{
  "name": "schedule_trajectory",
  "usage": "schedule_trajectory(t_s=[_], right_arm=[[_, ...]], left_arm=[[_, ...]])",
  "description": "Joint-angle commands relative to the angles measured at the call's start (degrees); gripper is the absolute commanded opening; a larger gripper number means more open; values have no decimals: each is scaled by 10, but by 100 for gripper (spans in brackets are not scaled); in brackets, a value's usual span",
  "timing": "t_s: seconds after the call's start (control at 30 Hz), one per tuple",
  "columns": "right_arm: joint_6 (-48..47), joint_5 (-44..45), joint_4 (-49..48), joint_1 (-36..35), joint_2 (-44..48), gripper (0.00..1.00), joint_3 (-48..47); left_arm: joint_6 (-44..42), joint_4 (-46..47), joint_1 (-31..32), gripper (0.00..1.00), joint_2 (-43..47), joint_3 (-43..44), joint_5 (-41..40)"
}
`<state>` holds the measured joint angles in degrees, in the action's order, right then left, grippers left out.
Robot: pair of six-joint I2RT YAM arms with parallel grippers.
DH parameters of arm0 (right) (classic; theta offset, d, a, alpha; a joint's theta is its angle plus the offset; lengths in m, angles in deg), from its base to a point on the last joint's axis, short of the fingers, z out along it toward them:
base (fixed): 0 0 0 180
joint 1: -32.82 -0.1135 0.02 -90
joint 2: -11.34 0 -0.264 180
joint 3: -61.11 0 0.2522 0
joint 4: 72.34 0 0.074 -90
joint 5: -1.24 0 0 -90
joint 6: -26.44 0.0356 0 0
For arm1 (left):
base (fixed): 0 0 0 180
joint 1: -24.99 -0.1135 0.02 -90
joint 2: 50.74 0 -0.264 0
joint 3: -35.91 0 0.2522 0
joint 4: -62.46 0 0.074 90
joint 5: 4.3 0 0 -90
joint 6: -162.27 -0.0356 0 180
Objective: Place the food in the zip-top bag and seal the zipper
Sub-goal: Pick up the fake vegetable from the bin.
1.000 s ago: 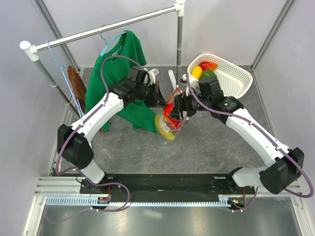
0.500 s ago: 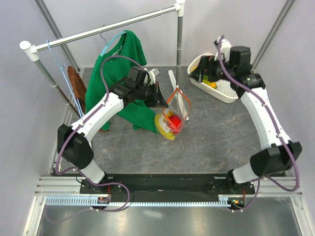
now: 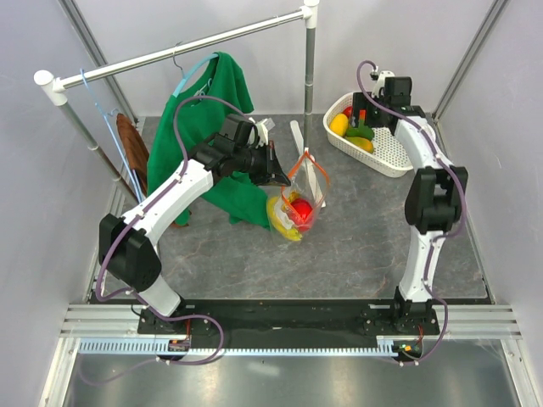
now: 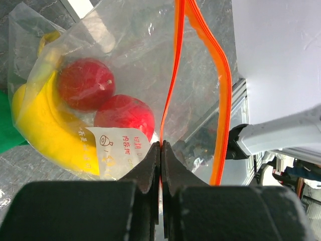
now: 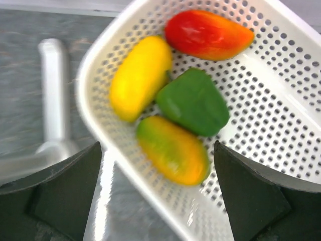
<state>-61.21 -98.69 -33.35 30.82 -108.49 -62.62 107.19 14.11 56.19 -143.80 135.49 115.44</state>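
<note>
The zip-top bag (image 3: 299, 206) hangs open over the table, holding a yellow banana bunch (image 4: 42, 128) and two red fruits (image 4: 85, 83). My left gripper (image 3: 280, 174) is shut on the near strip of the orange-red zipper (image 4: 168, 100), lifting the mouth; the jaws (image 4: 161, 150) pinch it. The far zipper strip (image 4: 222, 100) bows away. My right gripper (image 3: 359, 119) is open and empty above the white basket (image 5: 100, 65), wide jaws (image 5: 158, 188) around a green-orange mango (image 5: 173, 150). Beside it lie a lemon (image 5: 140, 75), a green pepper (image 5: 193, 100) and a red-yellow mango (image 5: 208, 35).
A clothes rack (image 3: 178, 52) spans the back, its upright post (image 3: 310, 59) standing between bag and basket. A green shirt (image 3: 216, 110) hangs behind my left arm. The basket (image 3: 399, 153) sits at the back right by the wall.
My right gripper left the bag's mouth, where it had a red fruit, and swung back right over the basket, now open and empty. The left gripper has held still on the zipper.
</note>
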Motion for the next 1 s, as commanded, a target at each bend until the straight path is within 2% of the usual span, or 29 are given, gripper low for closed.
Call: schedule_trajectory(t_s=[0.0, 0.37, 0.73, 0.8, 0.97], right_arm=[[-52, 30, -33, 2, -78, 98, -88], [-89, 47, -79, 2, -185, 98, -141], [-125, 54, -96, 2, -215, 98, -126], [-131, 54, -99, 2, -209, 95, -121], [-140, 59, -99, 14, -184, 74, -113]], left_arm=[[-9, 10, -5, 2, 13, -11, 14], [-4, 18, -6, 2, -5, -17, 24], [-4, 22, -6, 2, -8, -21, 26], [-5, 21, -7, 2, -9, -21, 23], [-6, 22, -7, 2, -8, -21, 23]])
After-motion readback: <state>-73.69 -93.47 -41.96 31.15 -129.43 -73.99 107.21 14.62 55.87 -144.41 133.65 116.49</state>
